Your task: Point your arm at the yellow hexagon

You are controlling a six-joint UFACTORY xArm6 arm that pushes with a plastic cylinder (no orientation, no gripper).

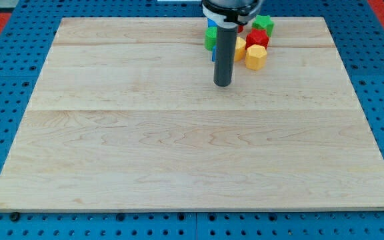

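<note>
No pincer is showing on this arm; it is ending in a straight dark rod, so whether anything is open or closed cannot be told. My tip point(223, 84) is resting on the table point(179, 147) in the upper middle of the view, just below and to the view's left of a cluster of small blocks.

The yellow hexagon point(256, 57) is lying at the lower right edge of that cluster, near the view's top, slightly right of centre. My tip is sitting near it, apart from it, to its lower left. A second yellow block point(240, 48) is peeking out just right of the rod, between the rod and the hexagon; its shape is partly hidden. A red block point(257, 37) is sitting just above the hexagon, touching or nearly touching it. A green block point(263, 24) is standing above the red one, at the view's top. Another green block point(209, 39) and a sliver of a blue block point(212, 53) are showing on the rod's left side, mostly covered by the rod.
</note>
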